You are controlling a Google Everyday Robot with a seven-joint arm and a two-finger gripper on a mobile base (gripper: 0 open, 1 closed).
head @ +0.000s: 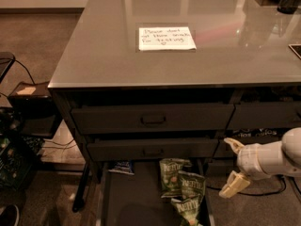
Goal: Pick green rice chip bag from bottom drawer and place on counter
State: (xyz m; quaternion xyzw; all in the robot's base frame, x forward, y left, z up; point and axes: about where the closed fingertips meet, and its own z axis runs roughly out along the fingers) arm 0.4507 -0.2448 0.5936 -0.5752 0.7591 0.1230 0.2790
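The counter (pixel 94 55) is smooth, glossy grey; its note (pixel 166 38) is matt white paper. The bottom drawer (pixel 131 197) looks matt dark; the green chip bags (pixel 181 186) crinkled, shiny; the end effector (pixel 231 166), right of them, smooth cream plastic.

Desk (pixel 108 55) top showing glossy grey. Note (pixel 167 38) showing white, dark handwriting. Bottom drawer (pixel 131 197) reading dark grey-black. Chip bags (pixel 173 175) showing green, pale lettering. Pincer (pixel 231 165) hanging right of drawer, showing cream-white.
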